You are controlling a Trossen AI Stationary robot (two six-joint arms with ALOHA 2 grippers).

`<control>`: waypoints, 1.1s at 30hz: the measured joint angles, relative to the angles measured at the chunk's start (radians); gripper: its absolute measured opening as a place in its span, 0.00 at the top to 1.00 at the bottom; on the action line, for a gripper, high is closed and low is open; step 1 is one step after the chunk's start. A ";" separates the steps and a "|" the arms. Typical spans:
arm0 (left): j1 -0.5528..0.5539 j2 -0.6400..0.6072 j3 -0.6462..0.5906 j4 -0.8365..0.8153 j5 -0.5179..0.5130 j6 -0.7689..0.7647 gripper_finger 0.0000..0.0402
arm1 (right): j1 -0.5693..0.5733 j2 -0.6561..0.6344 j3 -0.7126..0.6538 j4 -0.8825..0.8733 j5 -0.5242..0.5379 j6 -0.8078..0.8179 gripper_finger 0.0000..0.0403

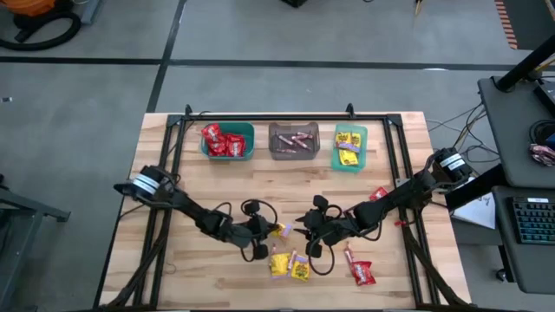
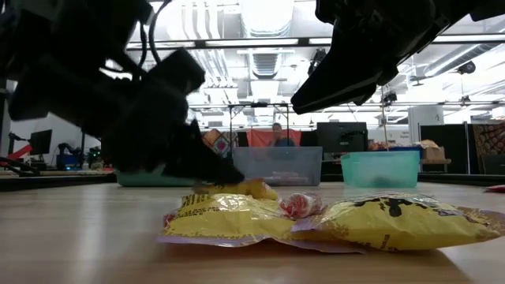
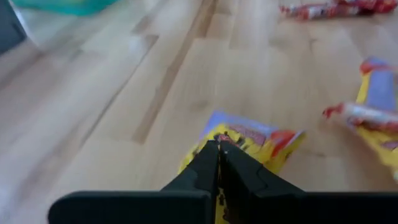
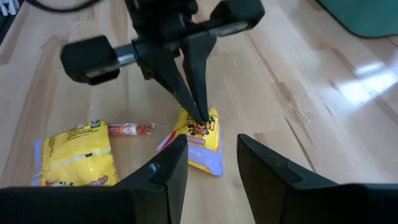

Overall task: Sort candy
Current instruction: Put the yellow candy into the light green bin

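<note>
The left gripper point(image 4: 200, 118) has its jaws pinched tight on a yellow packet point(image 4: 200, 140) lying mid-bench, while the right gripper point(image 4: 211, 165) hangs just at its three o'clock, jaws partway open and empty. At twelve o'clock, the teal bin point(image 1: 227, 140) holds red packets, the grey bin point(image 1: 293, 140) pinkish sticks, the green bin point(image 1: 349, 147) yellow packets. More candy point(image 1: 289, 265) lies at six o'clock, with bare bench point(image 1: 191, 173) left of it.

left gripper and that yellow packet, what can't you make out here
- Left gripper, shut on the yellow packet: left wrist view, its own fingers cover the pinched edge.
- Lifted or still on the table: low view, the nearer yellow packets hide its underside.
- Packet print: blurred in the left wrist view, too small in the high view.
- Right gripper: open, both fingertips in full view.
</note>
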 joint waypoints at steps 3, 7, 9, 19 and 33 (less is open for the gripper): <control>0.000 0.024 0.000 0.007 0.015 -0.029 1.00 | 0.000 0.000 0.000 0.000 0.000 -0.001 0.68; -0.001 0.037 0.001 0.009 0.015 -0.052 1.00 | 0.000 0.000 0.000 0.000 0.000 -0.001 0.68; -0.001 0.028 0.001 0.000 0.020 -0.049 1.00 | 0.000 0.000 0.000 0.000 0.000 -0.001 0.68; -0.008 -0.062 -0.001 -0.013 0.052 0.003 1.00 | 0.000 0.000 0.000 0.000 0.000 -0.001 0.68; -0.011 -0.022 -0.001 -0.054 0.181 -0.037 1.00 | 0.000 0.000 0.000 0.000 -0.001 0.061 0.68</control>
